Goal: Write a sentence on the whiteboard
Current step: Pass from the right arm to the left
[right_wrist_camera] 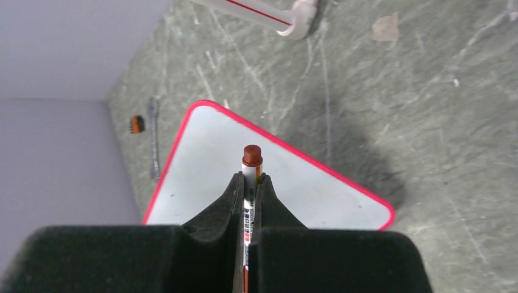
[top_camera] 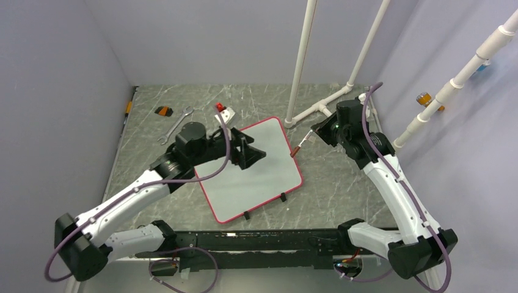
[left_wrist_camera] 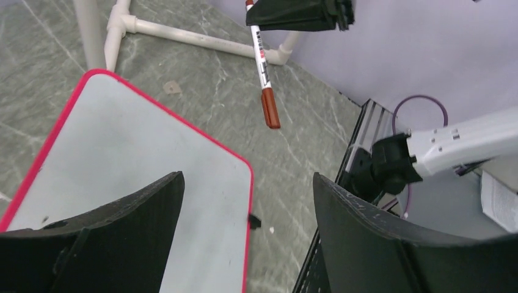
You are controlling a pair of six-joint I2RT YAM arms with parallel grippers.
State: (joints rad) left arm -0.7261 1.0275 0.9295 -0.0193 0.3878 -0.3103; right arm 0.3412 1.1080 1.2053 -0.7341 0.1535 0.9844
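Right pincer [top_camera: 308, 139] grips a capped marker [top_camera: 295, 149] just off the whiteboard [top_camera: 262, 177]; left pincer [top_camera: 250, 152] hangs open above it.

The whiteboard lies flat on the desk [top_camera: 342, 183], turned cornerwise, with two black clips [top_camera: 245, 215] on its near edge. From above, the left pincer covers its far-left part. What shows of its face is plain white. The left pincer's fingers [left_wrist_camera: 122, 232] stand wide apart with nothing between them. The right pincer's fingers [right_wrist_camera: 232, 201] are clamped on the marker's barrel, leaving most of it in view. The reddish-brown cap pokes out towards the board's right corner, and the print on the barrel is too small to read. A wrench [top_camera: 174, 125] lies beyond the board.
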